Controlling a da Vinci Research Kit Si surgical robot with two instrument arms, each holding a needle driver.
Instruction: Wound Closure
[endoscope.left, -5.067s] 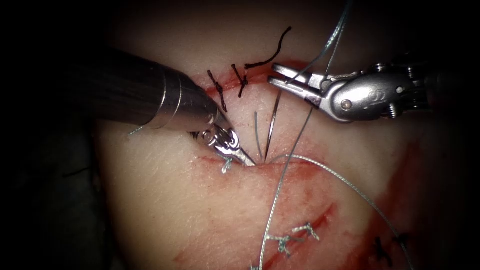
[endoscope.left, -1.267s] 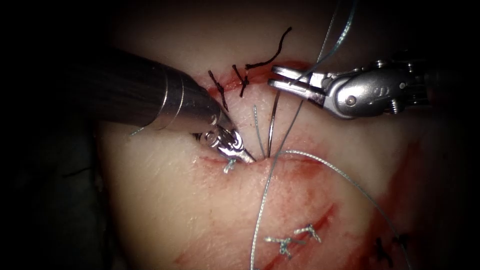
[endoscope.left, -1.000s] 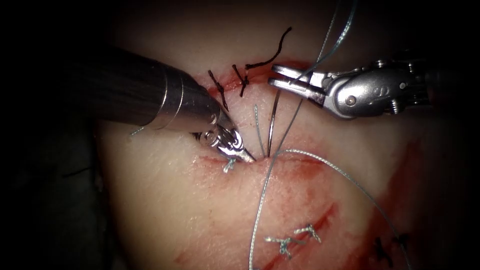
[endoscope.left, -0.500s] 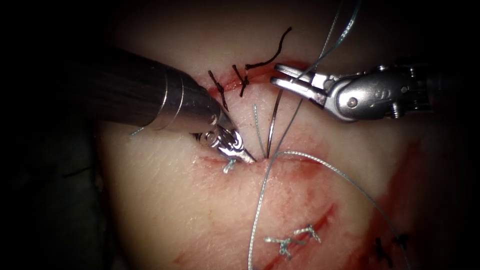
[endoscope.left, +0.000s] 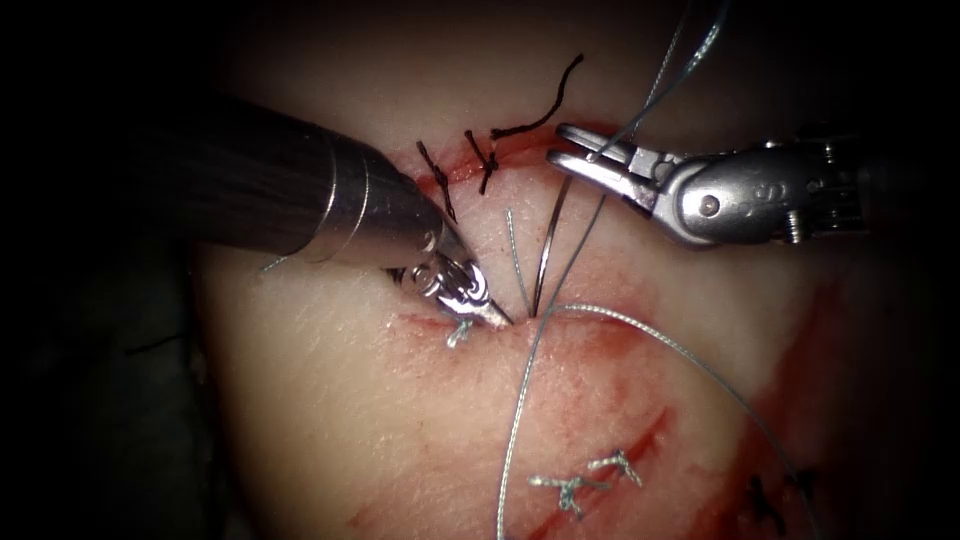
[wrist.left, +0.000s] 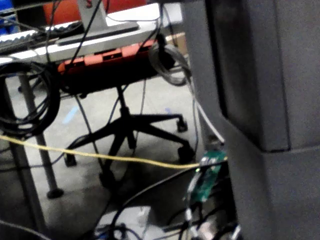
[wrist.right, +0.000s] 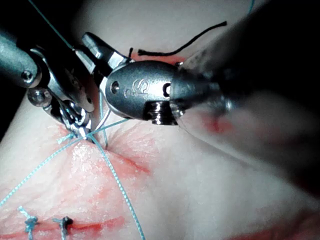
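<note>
My left tool (endoscope.left: 490, 310) comes in from the left, and its jaws are closed to a point on the tissue (endoscope.left: 330, 400) at the edge of the cut (endoscope.left: 610, 322). The dark curved needle (endoscope.left: 548, 250) stands up from the cut just right of those jaws, with its lower end in the tissue. My right tool (endoscope.left: 556, 144) grips the needle's upper end at its jaw tips. Pale thread (endoscope.left: 515, 420) runs down from the right jaws past the needle, and another strand arcs off to the right. In the right wrist view the right tool (wrist.right: 95, 45) sits above the left tool (wrist.right: 79, 127).
Black stitches (endoscope.left: 480, 160) close a second cut behind the tools. A small knot (endoscope.left: 456, 332) lies under the left jaws, and a short thread end (endoscope.left: 515, 255) stands beside the needle. Pale knots (endoscope.left: 585, 480) mark a nearer cut. Red fluid (endoscope.left: 790, 400) stains the right side.
The right tool has drifted slightly to the right, taking the needle's upper end with it. The hanging thread has shifted a little leftward. The left tool has stayed still.
</note>
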